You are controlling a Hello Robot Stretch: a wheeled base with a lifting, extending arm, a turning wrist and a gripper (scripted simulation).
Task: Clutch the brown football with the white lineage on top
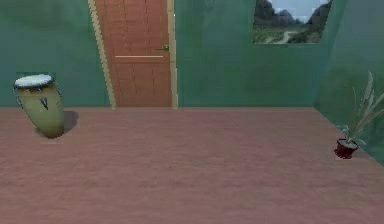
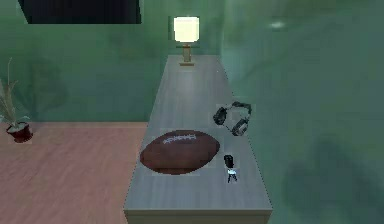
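Failing to tell state of jaws. Spotting brown football (image 2: 180, 152) lying on long grey table (image 2: 185, 95) toward its near end, white lacing facing up. Seeing small dark object (image 2: 231, 166) just beside football, headphones (image 2: 235, 119) sitting farther along, lamp (image 2: 185, 38) glowing at far end. Catching, ahead, drum (image 1: 40, 104) standing on floor (image 1: 190, 170), wooden door (image 1: 140, 52), potted plant (image 1: 352, 135).

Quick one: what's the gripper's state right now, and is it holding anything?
Gripper: cannot be told from these pictures.
The football lies on the table.
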